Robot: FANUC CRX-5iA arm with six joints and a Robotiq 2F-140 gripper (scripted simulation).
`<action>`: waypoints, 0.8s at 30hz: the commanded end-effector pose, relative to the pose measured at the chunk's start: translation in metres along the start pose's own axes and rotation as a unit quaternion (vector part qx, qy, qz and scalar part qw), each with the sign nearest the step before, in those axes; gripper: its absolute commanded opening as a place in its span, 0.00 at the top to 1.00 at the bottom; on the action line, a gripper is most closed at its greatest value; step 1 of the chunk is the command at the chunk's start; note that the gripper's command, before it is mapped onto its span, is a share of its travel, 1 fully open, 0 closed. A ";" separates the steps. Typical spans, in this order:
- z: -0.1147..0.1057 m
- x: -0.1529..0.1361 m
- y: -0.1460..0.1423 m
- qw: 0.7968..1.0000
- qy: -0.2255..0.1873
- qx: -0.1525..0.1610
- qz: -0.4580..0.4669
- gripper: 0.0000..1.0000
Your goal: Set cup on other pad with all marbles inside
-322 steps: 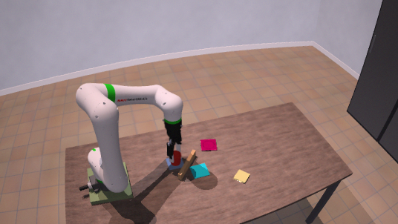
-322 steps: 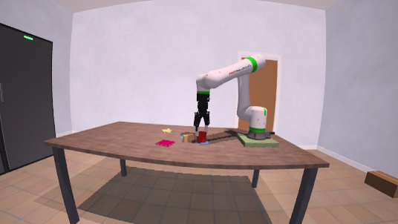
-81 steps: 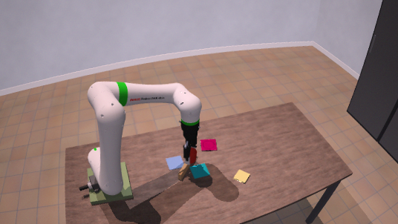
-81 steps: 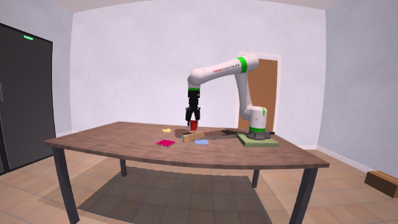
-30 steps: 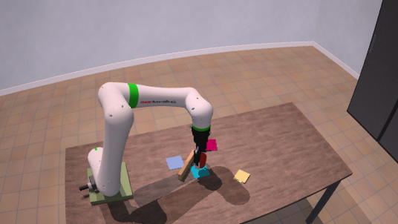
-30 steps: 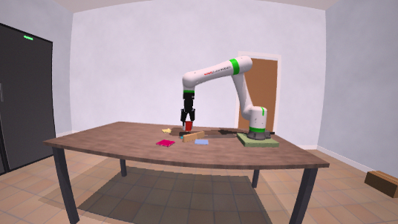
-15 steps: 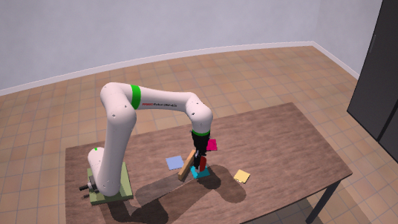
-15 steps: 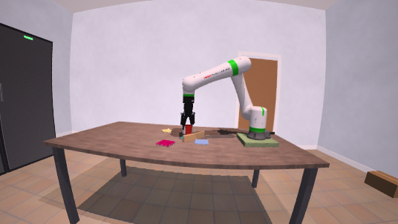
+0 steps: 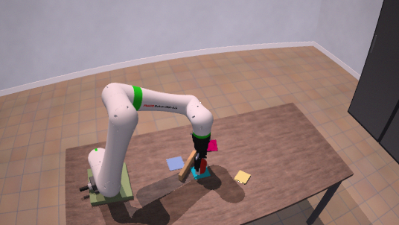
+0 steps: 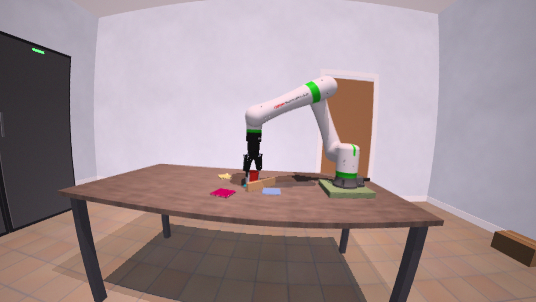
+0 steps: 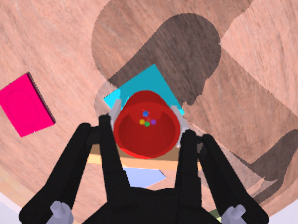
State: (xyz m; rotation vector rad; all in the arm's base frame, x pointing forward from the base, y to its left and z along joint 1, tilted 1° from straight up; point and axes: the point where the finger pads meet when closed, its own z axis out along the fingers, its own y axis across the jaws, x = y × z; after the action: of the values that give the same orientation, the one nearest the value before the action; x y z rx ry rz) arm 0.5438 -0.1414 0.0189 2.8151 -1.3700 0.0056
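My gripper [image 11: 145, 110] is shut on a red cup [image 11: 147, 128] with several small coloured marbles in its bottom. The cup [image 9: 202, 166] hangs upright just over a teal pad [image 9: 200, 173], close to it; I cannot tell whether its base touches. In the wrist view the teal pad [image 11: 143, 92] shows past the cup's far rim. A wooden rail [image 9: 187, 165] lies just left of the teal pad, and a pale blue pad [image 9: 175, 163] lies on the rail's other side. In the exterior view the cup [image 10: 253, 175] sits low beside the rail [image 10: 261, 184].
A magenta flat piece [image 9: 212, 145] lies behind the cup and also shows in the wrist view [image 11: 27, 104]. A yellow flat piece [image 9: 242, 176] lies to the right. The arm's green base plate [image 9: 109, 184] stands at the table's left front.
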 end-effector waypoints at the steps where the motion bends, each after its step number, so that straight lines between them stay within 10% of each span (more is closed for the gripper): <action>1: 0.000 0.000 0.000 1.000 0.000 0.000 0.000 0.51; 24: 0.006 -0.001 0.000 1.000 0.000 0.000 0.000 0.51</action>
State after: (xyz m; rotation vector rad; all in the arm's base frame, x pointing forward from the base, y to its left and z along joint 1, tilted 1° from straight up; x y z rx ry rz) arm 0.5432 -0.1408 0.0132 2.8151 -1.3700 0.0056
